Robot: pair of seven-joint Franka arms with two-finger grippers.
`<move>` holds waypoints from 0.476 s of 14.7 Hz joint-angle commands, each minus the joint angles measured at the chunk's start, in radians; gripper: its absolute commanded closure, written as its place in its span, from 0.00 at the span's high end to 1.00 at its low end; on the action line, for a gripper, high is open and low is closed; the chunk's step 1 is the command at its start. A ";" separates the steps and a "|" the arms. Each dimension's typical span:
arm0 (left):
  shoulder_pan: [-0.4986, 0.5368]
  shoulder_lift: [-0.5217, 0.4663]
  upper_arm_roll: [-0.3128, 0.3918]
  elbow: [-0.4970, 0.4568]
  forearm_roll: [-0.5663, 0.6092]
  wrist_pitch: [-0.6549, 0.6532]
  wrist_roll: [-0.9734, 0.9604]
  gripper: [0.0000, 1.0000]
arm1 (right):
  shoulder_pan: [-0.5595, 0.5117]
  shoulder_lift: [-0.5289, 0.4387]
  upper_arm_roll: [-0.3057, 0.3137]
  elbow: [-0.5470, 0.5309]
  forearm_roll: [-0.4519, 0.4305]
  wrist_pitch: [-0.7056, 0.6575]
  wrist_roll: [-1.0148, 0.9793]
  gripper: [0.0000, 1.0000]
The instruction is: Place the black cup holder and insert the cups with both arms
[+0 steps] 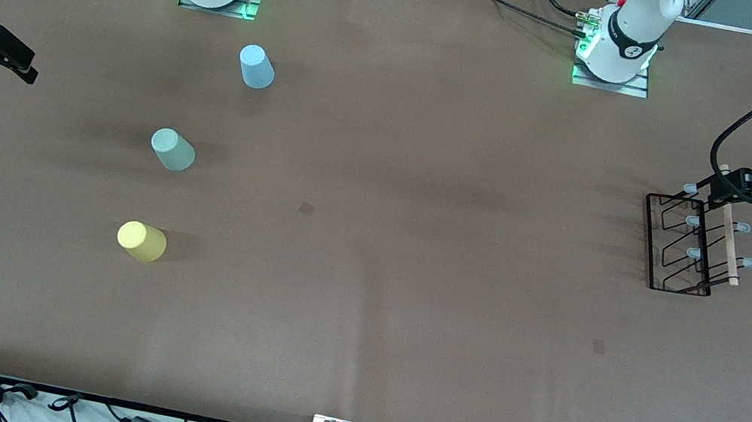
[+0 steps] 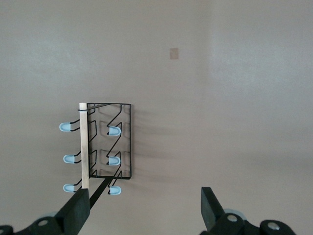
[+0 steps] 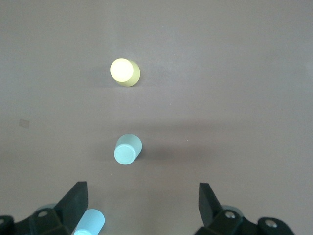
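From my remote seat: the black cup holder (image 1: 682, 247) sits on the brown bench (image 1: 405, 308) at the left arm's end, standing on its wire base with the wooden rod handle (image 1: 727, 224) on top and the pale-tipped pegs (image 1: 694, 254) sticking out to both sides. The left end effector (image 1: 720, 185) hangs over the end of the rack that's farther from the front camera, high above the tip of the handle. In the left wrist view its fingers (image 2: 78, 210) are spread wide with nothing between them; one finger lines up with the handle's end while the other is off to the side over bare bench, so the rack is under one side of the left end effector (image 2: 144, 208), not centred.

The three cups are all at the right arm's end, upside down and well apart from each other. The light blue cup (image 1: 256, 66) is farthest from the front camera, the pale green cup (image 1: 172, 149) is in the middle, and the yellow cup (image 1: 142, 241) is nearest.

The right end effector (image 1: 19, 60) waits up over the bench edge at its own end, also wide open and empty. From its wrist camera the right end effector (image 3: 142, 205) has the blue cup (image 3: 90, 223) right by one finger, with the green (image 3: 128, 149) and yellow (image 3: 124, 72) cups farther out.
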 commanded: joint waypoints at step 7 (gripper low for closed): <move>0.005 -0.010 0.002 0.003 -0.023 -0.015 0.014 1.00 | -0.002 -0.019 0.004 -0.011 -0.007 -0.002 -0.010 1.00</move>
